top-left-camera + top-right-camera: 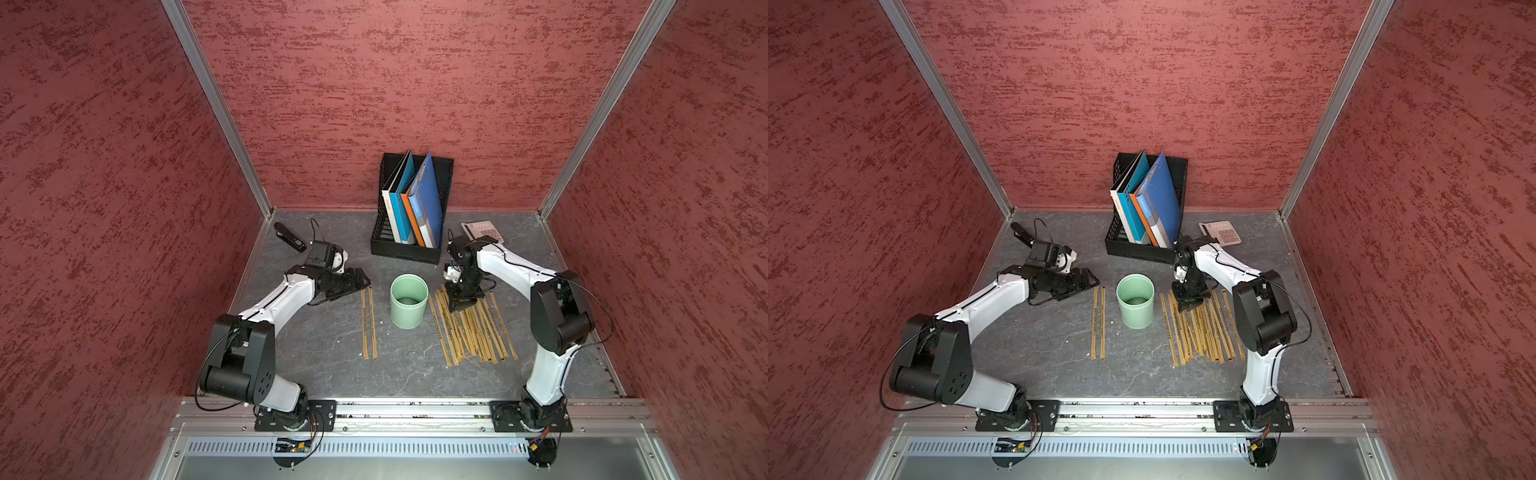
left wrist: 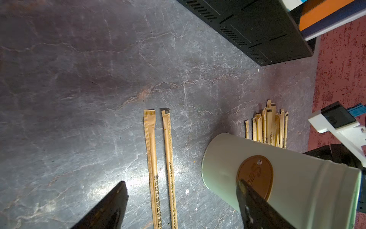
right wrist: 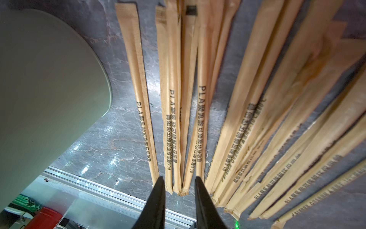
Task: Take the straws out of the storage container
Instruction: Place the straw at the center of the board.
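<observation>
Nearly complete: storage container [image 1: 409, 318] empty, straws [image 1: 473, 332] on worktop [image 1: 316, 374]

1. Progress. In both top views the storage container stands upright near worktop centre, w/ its bare base visible and no straw inside. Every straw in view lies flat on the worktop. The main group fans out just beside the container on the robot's right. A separate pair of straws [image 1: 369, 324] lies parallel on its left. Judgement: removal is done or as good as done. What is left is approx. one step, i.e. clearing the right hand from the pile and a chk that nothing hides against the container's inner wall.

2. Right hand [image 1: 459, 305]. It points down over the far ends of the main group, close to the container but apart from it. In the right wrist view the fingers [image 3: 158, 198] stand a little apart, w/ the ends of two or three straws [image 3: 174, 119] showing btwn them. These lie flat on the worktop, so no grip is evident.

3. Left hand [image 1: 360, 281]. It is spread wide and empty, low near the far ends of the pair and beside the container, not touching it in the top views.
</observation>
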{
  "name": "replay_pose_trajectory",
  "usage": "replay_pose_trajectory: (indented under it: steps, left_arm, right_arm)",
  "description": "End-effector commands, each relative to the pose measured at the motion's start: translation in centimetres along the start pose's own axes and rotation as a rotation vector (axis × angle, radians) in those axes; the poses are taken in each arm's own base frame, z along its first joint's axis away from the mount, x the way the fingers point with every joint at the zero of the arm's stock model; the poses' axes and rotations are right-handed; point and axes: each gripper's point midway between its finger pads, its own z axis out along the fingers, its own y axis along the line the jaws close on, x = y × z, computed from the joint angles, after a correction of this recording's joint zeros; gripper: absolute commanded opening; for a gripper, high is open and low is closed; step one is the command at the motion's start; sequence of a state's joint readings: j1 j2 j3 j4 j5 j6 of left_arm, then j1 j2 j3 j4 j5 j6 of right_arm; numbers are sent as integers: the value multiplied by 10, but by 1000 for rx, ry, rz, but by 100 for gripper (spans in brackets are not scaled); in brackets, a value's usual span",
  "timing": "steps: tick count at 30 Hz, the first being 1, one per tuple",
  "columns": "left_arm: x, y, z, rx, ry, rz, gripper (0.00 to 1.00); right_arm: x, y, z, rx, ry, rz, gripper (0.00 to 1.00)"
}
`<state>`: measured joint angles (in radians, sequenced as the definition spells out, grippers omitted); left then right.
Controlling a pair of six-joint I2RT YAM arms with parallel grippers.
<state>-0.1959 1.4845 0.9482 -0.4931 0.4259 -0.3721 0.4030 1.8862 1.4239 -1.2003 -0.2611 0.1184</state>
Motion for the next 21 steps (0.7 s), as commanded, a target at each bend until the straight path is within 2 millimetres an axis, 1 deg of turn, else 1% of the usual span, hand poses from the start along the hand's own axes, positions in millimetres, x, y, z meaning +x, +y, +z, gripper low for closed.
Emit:
replay_pose_trajectory:
  steps: [1, 4, 8, 12, 15, 18, 21]
  left_arm:
    - [-10, -13, -10, 18, -20, 22, 86]
    - [-12, -30, -20, 57, -29, 50, 86]
    - [-9, -63, -33, 82, -26, 161, 89]
    - [1, -86, -34, 25, 14, 277, 92]
    - [7, -99, -33, -14, 44, 338, 92]
    - [13, -111, -32, -59, 59, 393, 92]
    - [19, -111, -30, -126, 81, 426, 91]
  right_arm:
    - [-7, 0, -13, 20, -65, 12, 25]
    - [-9, 2, -32, 25, -141, 34, 25]
    - [-7, 6, -58, 17, -235, 61, 26]
    - [2, 7, -78, 12, -300, 72, 27]
    - [11, 9, -88, 3, -328, 72, 28]
    - [19, 8, -92, 3, -344, 75, 28]
    - [25, 6, -95, 4, -353, 75, 28]
